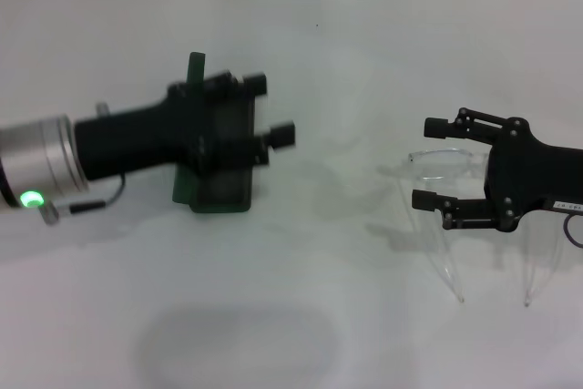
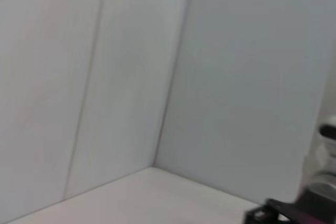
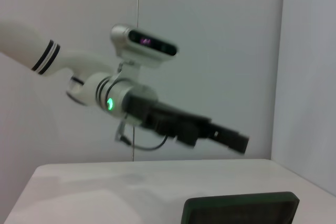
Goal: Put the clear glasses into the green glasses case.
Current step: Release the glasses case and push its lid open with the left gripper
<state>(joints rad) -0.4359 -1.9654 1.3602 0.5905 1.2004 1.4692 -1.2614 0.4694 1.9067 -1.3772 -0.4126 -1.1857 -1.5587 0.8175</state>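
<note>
White table (image 1: 301,334): one green glasses case (image 1: 221,190), one clear glasses (image 1: 446,163), left claw (image 1: 273,111) and right claw (image 1: 426,163) both apart.

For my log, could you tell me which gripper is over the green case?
The left gripper, open above the green glasses case; the right gripper is open by the clear glasses.

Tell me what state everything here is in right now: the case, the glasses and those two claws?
Case: open, lid standing up, nothing visible inside, on the table.
Glasses: unfolded, temple arms out, resting on the table, not yet in the case.
Left gripper: open, above the case, holding nothing.
Right gripper: open, fingers well above the glasses, not closed on them.
</note>
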